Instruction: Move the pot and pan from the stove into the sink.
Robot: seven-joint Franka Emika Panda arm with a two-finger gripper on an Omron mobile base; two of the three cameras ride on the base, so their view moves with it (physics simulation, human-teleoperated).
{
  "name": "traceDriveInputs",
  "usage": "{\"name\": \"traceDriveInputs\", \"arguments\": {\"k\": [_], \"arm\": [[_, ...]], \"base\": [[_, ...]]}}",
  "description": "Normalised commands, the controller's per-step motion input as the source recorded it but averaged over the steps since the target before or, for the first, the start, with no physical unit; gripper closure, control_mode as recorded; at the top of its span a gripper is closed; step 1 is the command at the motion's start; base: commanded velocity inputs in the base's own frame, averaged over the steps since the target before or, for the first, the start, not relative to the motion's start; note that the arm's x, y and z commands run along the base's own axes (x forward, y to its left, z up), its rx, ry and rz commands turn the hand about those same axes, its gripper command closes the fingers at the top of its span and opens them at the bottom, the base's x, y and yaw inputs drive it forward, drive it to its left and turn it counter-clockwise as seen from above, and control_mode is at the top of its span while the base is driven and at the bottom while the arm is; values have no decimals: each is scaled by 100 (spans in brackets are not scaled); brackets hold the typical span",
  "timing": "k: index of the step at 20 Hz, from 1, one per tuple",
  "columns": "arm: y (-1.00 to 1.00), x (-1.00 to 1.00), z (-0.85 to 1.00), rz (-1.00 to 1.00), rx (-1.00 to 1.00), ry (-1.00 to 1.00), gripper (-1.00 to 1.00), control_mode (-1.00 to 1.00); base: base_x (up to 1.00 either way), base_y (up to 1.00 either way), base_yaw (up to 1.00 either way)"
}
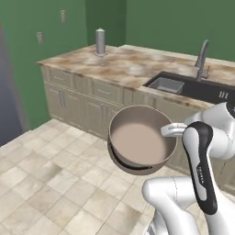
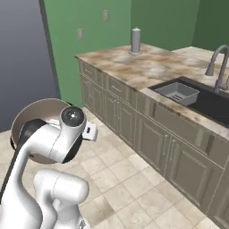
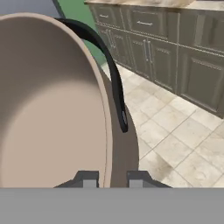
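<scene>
Hand [image 3: 111, 178] pinches the thin rim of the pot [image 1: 140, 137], a deep round tan metal vessel with smooth pale beige inside, held aloft over the tiled floor [image 1: 50, 183]; its curved dark handle [image 3: 111, 74] arcs outside the wall, well short of the dark rectangular sink [image 1: 197, 87] in the mottled stone surface [image 1: 119, 64]

In the right base view the pot [image 2: 42, 109] is mostly hidden behind the white arm, so just its upper rim and a bit of its left side can be seen, and the sink [image 2: 210, 100] is cut off by the right edge together with the top of its faucet [image 2: 218, 62]. In the hand view the left part of the pot is cut by the picture's edge. The gripper [image 3: 111, 178] shows just its two tips astride the pot's wall, and the contact itself lies near the bottom of that picture.
</scene>
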Motion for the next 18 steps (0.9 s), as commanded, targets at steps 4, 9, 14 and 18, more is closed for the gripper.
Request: {"name": "traceDriveInputs", "arguments": {"k": [4,9,14,18], "arm": [[0,0,0,0,0,0,100,100],[0,0,0,0,0,0,100,100],[0,0,0,0,0,0,100,100],[0,0,0,0,0,0,100,100]], "base": [[0,-9,-48],[0,-12,-47],[0,-11,-47],[0,-12,-46]]}}
